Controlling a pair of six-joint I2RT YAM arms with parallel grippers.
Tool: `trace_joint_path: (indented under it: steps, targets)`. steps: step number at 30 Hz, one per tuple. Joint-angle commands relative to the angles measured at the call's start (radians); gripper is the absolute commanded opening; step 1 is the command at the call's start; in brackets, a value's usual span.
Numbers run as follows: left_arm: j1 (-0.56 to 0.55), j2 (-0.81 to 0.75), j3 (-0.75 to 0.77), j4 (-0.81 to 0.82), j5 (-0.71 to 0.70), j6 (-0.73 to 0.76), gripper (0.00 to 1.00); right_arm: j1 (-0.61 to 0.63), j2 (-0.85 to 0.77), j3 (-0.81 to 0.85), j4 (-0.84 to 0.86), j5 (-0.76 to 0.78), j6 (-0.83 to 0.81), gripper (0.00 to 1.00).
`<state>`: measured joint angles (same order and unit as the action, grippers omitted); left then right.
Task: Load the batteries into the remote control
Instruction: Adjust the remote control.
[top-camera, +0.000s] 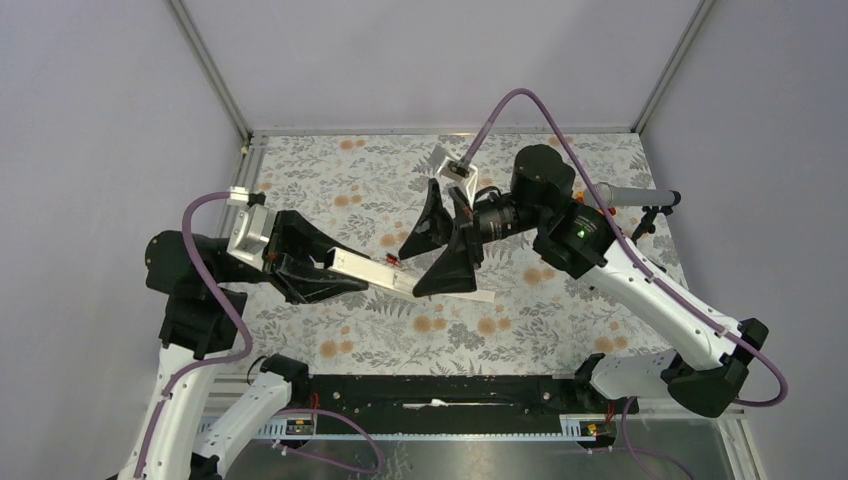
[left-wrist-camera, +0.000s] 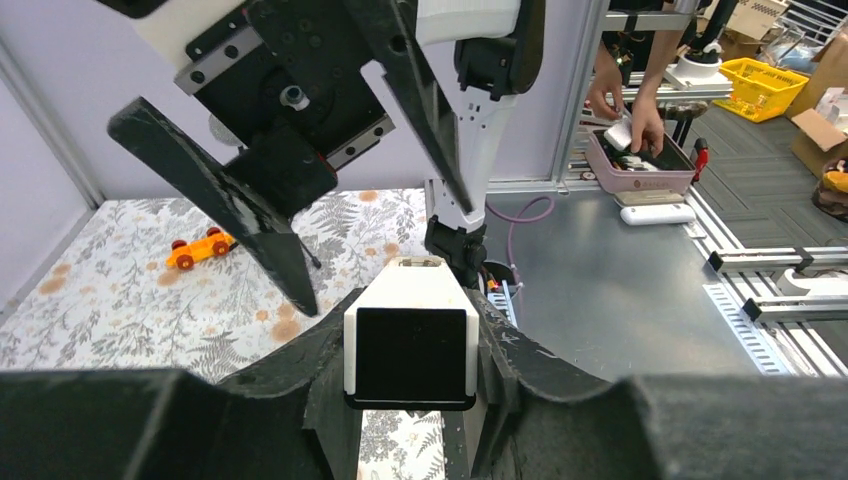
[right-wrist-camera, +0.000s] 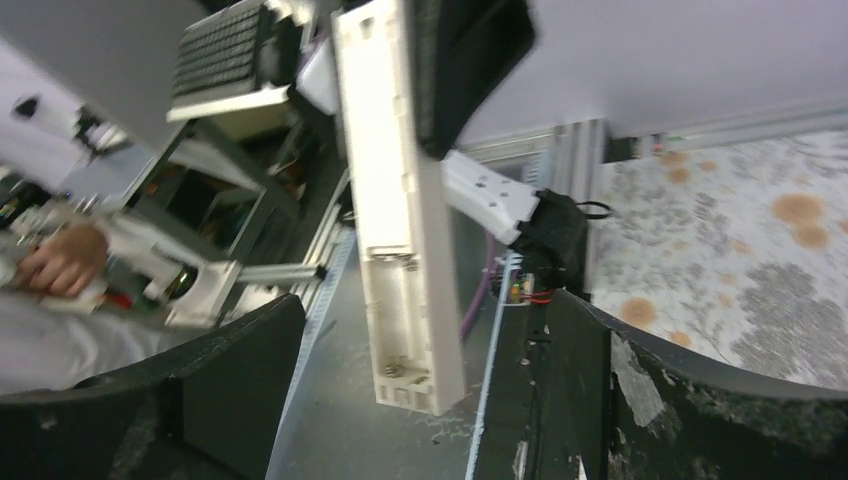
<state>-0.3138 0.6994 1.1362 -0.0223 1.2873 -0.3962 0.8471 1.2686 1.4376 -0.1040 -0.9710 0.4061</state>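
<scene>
White remote control (top-camera: 380, 273), in left gripper (top-camera: 347, 268)

Left arm (top-camera: 170, 395), right arm (top-camera: 660, 300): white links, black joints; purple cables (top-camera: 515, 93); black wedge-shaped fingers (top-camera: 450, 265); green light (top-camera: 583, 233).

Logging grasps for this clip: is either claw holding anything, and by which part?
The left claw grips the remote control by its dark grey end. The right claw is open around the other end, holding nothing.
</scene>
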Motion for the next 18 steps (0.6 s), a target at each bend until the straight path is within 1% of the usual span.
trace_joint_path:
  steps: [1,3,6,8,10,12,14,16,17,18]
  targets:
    - [-0.007,-0.004,-0.025,0.304,0.045,-0.179,0.00,0.047,0.054,0.069,-0.020,-0.204,-0.079,1.00]
    - [-0.011,0.002,-0.023,0.340,0.053,-0.198,0.00,0.060,0.081,0.093,-0.045,-0.231,-0.081,1.00]
    - [-0.018,0.010,-0.010,0.341,0.066,-0.194,0.00,0.072,0.114,0.137,-0.100,-0.233,-0.096,0.99]
    - [-0.021,0.012,-0.009,0.339,0.069,-0.187,0.00,0.082,0.144,0.176,-0.140,-0.244,-0.093,0.97]
    - [-0.022,0.015,-0.006,0.304,0.068,-0.158,0.00,0.094,0.174,0.204,-0.160,-0.264,-0.080,0.87]
    - [-0.022,0.018,0.008,0.216,0.061,-0.090,0.00,0.100,0.185,0.200,-0.118,-0.295,-0.029,0.75]
    - [-0.022,0.028,0.032,0.117,0.047,-0.003,0.00,0.101,0.183,0.177,-0.037,-0.331,0.047,0.60]
    - [-0.022,0.033,0.043,0.078,0.038,0.045,0.00,0.101,0.175,0.143,0.070,-0.356,0.128,0.45]
    - [-0.022,0.033,0.047,0.066,0.028,0.060,0.00,0.101,0.166,0.118,0.152,-0.366,0.183,0.37]
    - [-0.022,0.033,0.049,0.054,0.015,0.072,0.04,0.101,0.158,0.093,0.225,-0.374,0.230,0.31]
